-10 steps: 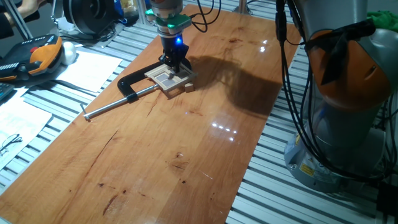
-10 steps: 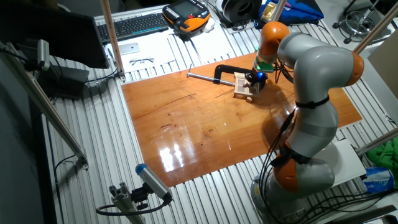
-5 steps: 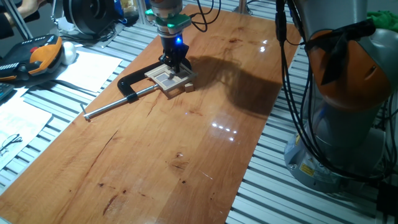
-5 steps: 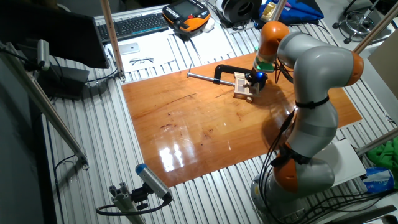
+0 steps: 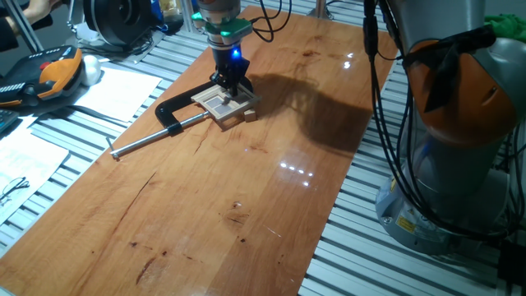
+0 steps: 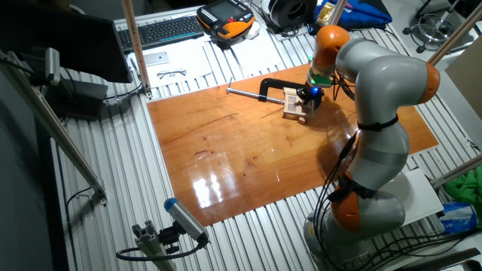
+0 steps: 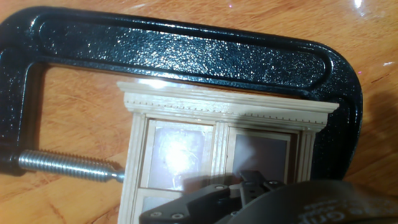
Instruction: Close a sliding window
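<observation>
A: Where's your window (image 7: 224, 149)?

B: Inside the clamp (image 7: 186, 50), screw on its left side. Light, thin wood, probably fragile; push the sash bar gently.

A: Gripper (image 5: 231, 84)?

B: Right over it; it's fully shut.

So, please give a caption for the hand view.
Gripper low over the wooden window, held in a black C-clamp.

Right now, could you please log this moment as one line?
gripper: down at sliding window | jaws: shut, empty | window: clamped in black C-clamp | table: wooden
</observation>
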Robot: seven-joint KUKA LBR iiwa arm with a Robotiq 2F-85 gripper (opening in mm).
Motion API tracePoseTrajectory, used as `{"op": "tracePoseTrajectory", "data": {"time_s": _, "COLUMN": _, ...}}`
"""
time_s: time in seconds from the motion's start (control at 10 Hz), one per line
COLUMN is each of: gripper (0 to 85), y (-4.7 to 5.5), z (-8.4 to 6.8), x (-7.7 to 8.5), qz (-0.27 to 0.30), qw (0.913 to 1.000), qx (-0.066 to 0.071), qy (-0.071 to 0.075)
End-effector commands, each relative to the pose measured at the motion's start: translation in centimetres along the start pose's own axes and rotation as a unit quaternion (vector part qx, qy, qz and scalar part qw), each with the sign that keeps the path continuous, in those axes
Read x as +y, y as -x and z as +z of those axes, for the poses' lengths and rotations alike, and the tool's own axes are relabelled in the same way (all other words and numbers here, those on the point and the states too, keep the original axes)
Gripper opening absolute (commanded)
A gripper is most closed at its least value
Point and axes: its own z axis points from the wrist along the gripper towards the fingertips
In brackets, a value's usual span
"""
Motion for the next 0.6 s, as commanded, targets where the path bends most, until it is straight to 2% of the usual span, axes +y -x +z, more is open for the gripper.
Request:
{"op": "tracePoseTrajectory", "data": {"time_s": 0.0, "gripper": 0.0, "y": -0.01, "z": 0.01, "x": 0.01, "qz": 0.0, "qw": 1.0, "qx": 0.001, "qy": 0.0}}
{"op": "tracePoseTrajectory", "data": {"time_s": 0.5, "gripper": 0.0, "y": -0.05, "z": 0.03, "x": 0.05, "qz": 0.001, "qw": 1.0, "qx": 0.008, "qy": 0.001}}
